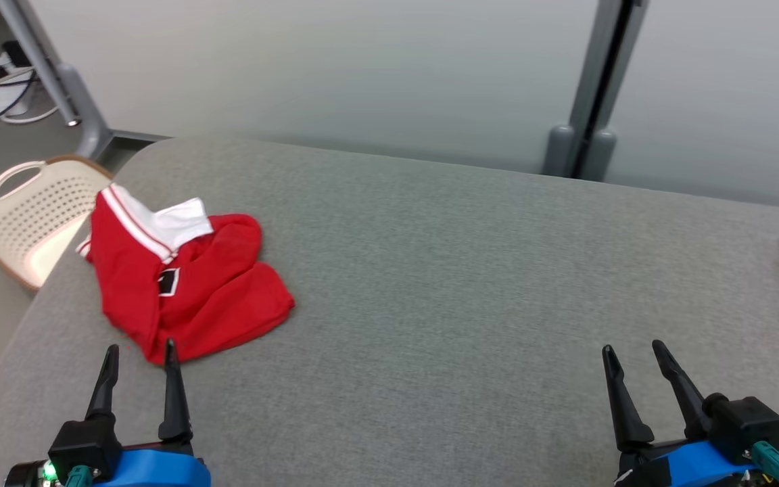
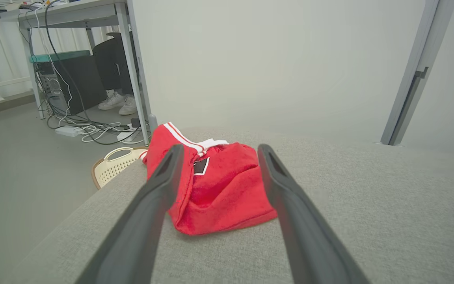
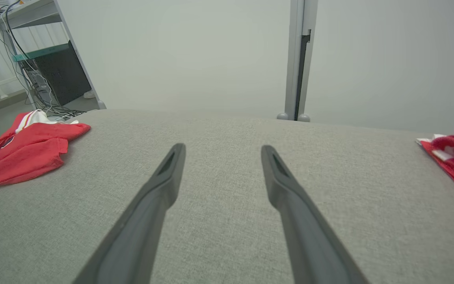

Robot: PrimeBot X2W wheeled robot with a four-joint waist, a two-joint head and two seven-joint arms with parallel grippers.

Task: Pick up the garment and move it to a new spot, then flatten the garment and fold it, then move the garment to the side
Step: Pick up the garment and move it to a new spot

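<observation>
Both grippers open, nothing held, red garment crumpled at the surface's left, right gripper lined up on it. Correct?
Wrong arm. The left gripper is the one lined up on the red garment; the left wrist view shows it dead ahead. The right gripper faces bare grey surface. Both open, nothing held, garment crumpled at the left: correct.

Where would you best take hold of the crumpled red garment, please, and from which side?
Pinch the garment at its thick near fold, coming low from the robot's side with the open left gripper. That fold bunches up off the grey surface just ahead of it, so it should give a firm bite.
</observation>
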